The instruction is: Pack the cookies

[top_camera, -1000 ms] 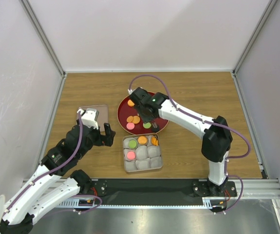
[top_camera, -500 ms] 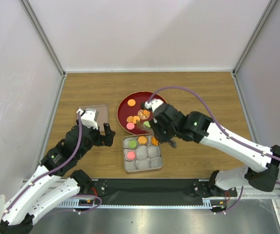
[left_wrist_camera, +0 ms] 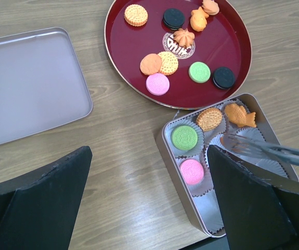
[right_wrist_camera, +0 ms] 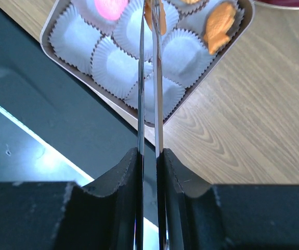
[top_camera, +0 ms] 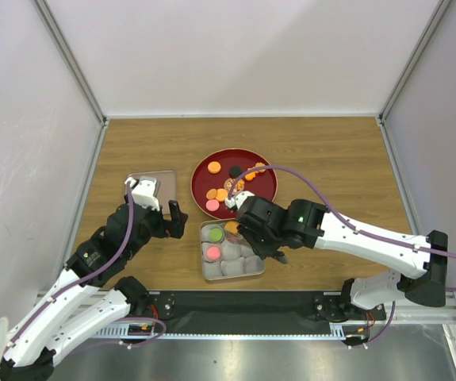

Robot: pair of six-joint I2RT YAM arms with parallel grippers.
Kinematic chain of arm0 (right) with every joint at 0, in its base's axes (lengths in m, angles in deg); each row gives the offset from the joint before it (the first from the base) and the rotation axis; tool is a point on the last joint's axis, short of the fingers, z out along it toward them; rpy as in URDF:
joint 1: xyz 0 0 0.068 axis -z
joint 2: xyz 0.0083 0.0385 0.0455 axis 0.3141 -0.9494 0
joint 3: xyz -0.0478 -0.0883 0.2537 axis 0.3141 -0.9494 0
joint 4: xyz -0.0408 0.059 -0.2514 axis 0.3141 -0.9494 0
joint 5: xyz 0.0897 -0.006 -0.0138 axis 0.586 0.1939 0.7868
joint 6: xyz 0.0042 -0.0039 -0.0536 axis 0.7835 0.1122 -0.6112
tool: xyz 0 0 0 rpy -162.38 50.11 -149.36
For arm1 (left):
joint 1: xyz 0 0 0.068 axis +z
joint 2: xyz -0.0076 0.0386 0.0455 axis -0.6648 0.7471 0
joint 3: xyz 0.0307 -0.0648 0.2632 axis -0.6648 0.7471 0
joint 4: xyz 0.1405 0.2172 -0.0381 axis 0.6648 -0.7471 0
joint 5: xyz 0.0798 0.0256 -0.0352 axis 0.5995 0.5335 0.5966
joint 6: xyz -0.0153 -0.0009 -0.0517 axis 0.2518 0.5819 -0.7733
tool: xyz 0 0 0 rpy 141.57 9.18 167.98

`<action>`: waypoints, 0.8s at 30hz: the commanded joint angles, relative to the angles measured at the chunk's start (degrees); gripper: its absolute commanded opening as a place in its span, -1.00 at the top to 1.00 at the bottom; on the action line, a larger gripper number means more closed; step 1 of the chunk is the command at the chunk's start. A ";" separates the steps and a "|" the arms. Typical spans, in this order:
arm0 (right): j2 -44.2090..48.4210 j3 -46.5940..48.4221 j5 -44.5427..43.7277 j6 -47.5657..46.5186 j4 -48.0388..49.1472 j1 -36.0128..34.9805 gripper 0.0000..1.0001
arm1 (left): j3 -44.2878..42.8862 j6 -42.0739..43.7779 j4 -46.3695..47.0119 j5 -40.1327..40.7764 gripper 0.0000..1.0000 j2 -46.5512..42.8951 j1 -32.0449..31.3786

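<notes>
Cookies on plate: ten cookies (left_wrist_camera: 157, 83) lie on the red plate (left_wrist_camera: 219, 49): two black, one pink, one green, the rest orange or patterned.
Cookies in tin: four in the tin (left_wrist_camera: 163, 151), green, pink, patterned and a fish-shaped orange, each in its own cup.
Cups: nine paper cups (right_wrist_camera: 115, 65), three by three.
Lid: one lid (left_wrist_camera: 32, 86), flat on the table (left_wrist_camera: 123, 146), left of the plate.
Right gripper (right_wrist_camera: 148, 21): thin blades pinched on an orange cookie (right_wrist_camera: 163, 19) over the tin's middle.
Left gripper (left_wrist_camera: 149, 156): fingers spread wide, holding nothing.
Hard to see: the held cookie is cut off at the right wrist view's top edge; from above, the right arm (top_camera: 354, 238) covers part of the tin.
Pose: the right arm stretches leftward, low over the tin; the left arm (top_camera: 93, 262) is bent, its gripper above the table between lid and tin.
</notes>
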 commanded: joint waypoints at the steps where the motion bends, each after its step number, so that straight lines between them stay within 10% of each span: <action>1: -0.68 -0.59 -0.57 0.40 1.38 -0.49 0.55 | -0.81 -0.13 1.17 0.06 -1.00 0.01 -0.49; 24: -3.14 -2.35 0.23 0.93 4.37 -1.89 0.27 | -0.81 -0.22 1.00 -0.03 -0.99 0.71 -0.49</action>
